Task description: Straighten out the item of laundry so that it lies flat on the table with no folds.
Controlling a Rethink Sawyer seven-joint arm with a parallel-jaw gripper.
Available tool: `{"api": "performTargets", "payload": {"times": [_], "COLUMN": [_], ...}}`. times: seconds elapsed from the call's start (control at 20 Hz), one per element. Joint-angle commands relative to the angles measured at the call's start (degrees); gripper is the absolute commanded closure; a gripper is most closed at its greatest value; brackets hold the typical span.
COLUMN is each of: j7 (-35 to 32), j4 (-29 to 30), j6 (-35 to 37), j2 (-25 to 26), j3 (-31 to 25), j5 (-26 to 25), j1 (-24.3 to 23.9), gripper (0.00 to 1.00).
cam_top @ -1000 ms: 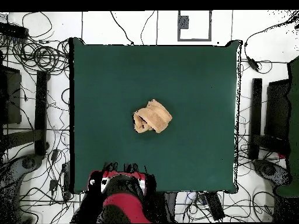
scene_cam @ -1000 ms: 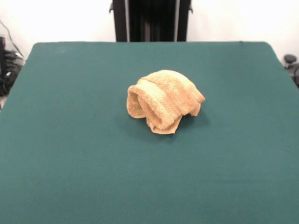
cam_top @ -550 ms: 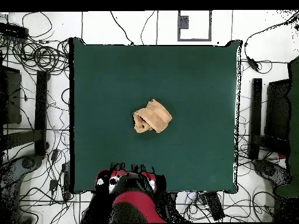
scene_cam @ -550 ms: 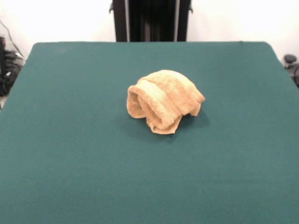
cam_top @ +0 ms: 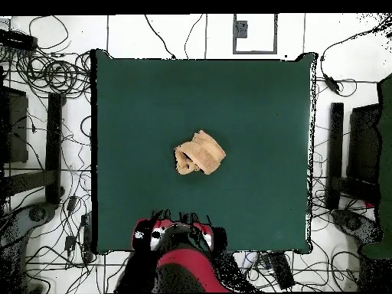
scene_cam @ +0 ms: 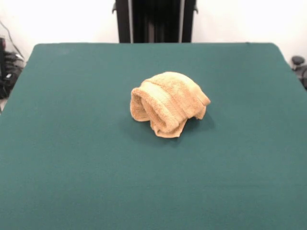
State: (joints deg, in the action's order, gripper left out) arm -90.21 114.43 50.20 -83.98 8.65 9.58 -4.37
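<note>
The item of laundry (scene_cam: 168,103) is a golden-tan towel bunched into a rounded, rolled heap near the middle of the dark green table (scene_cam: 72,158). Its layers are folded over each other, and one loose flap hangs toward the front. From overhead the same crumpled towel (cam_top: 199,153) lies near the centre of the table (cam_top: 253,99). The red and black arm sits at the table's bottom edge in the overhead view. Its gripper (cam_top: 181,232) is well away from the towel and touches nothing. The front view shows no gripper.
Tangled cables (cam_top: 53,73) and dark stands (cam_top: 337,153) surround the table on the white floor. A black column (scene_cam: 154,21) rises behind the table's far edge in the front view.
In the overhead view the arm has slid to the right along the table's bottom edge. The towel has not moved.
</note>
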Motion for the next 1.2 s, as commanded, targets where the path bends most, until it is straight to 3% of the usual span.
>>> {"api": "performTargets", "payload": {"times": [0.05,0.5,1.2], "j7": [3.8,9.2,15.8], "j4": [2.9,4.5,8.8], "j6": [4.2,1.9,-8.2], "j2": [4.5,5.9,10.7], "j3": [-4.0,-6.2,-13.0], "j5": [1.3,1.8,2.3], "j1": [-2.8,-7.6,-15.2], "gripper": [0.0,0.0,0.0]}}
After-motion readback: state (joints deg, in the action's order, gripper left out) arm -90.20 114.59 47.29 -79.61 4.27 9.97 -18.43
